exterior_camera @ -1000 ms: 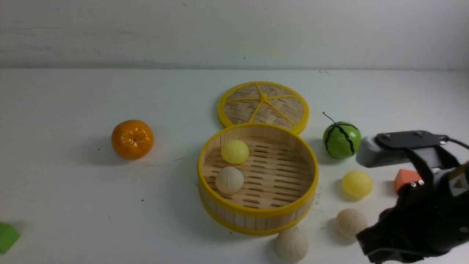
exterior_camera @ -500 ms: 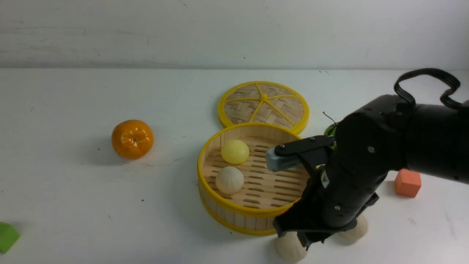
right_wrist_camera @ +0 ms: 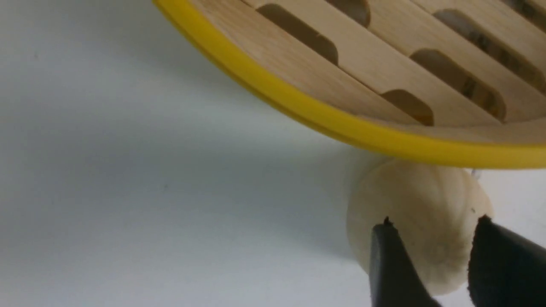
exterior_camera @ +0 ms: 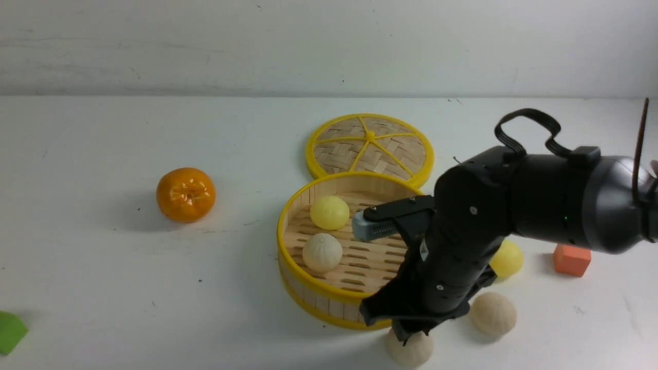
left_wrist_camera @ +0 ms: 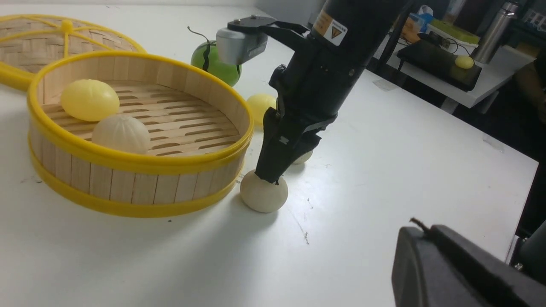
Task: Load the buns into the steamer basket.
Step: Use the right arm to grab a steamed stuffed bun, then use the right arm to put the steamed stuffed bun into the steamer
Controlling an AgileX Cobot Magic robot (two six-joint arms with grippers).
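- Right tool point(exterior_camera: 408, 336) is down on the nearest pleated bun point(exterior_camera: 416, 354). The right wrist view shows its tips parted and set at the bun's top, not closed round it.
- Left tool point(left_wrist_camera: 448, 264): only a dark edge shows, but it is nearly shut.
- That bun sits on the desk point(exterior_camera: 103, 288), hard by the front wall of the steamer basket point(exterior_camera: 318, 304); I cannot tell whether they touch.
- A second pleated bun point(exterior_camera: 493, 313) and a yellow bun point(exterior_camera: 510, 257) lie on the desk to the right. Another yellow bun point(exterior_camera: 329, 213) and another pleated bun point(exterior_camera: 322, 252) are inside the basket.
- Handling, my guess: a light toy ball with a firm skin, apt to roll. The ridges should give some bite. I'd pinch across the widest girth with the jaws in line with the basket wall, since the wall side leaves little room.
- Writing: a yellow warning sticker point(left_wrist_camera: 332, 26) on the right arm point(left_wrist_camera: 341, 64), text too small to read. I see none on the buns or basket.
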